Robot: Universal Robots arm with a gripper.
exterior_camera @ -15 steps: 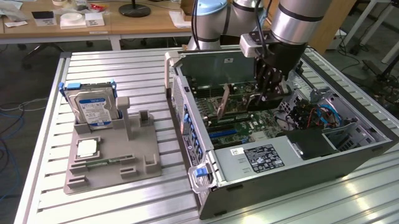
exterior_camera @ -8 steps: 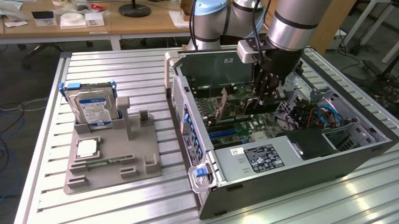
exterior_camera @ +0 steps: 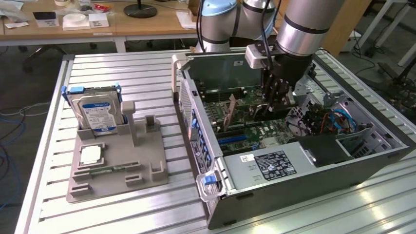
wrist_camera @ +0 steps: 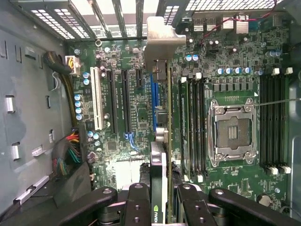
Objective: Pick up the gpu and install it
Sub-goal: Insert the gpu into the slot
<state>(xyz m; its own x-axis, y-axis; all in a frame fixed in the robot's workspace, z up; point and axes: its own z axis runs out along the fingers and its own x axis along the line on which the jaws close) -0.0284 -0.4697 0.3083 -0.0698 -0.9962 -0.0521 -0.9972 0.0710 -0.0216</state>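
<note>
Gripper (wrist_camera: 162, 203) fingers clamp the gpu (wrist_camera: 159, 162), held edge-on at lower centre of frame, over the motherboard (wrist_camera: 127, 108) slots. Card judged stiff, light and fragile; best held by its edges.

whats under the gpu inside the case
The motherboard, with a blue slot beside the gpu. Held by the gripper, the gpu hides the strip directly beneath it, so any slot there cannot be seen.

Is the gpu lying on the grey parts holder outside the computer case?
No, the tool grips the gpu edge-on inside the computer case, over the motherboard.
</note>
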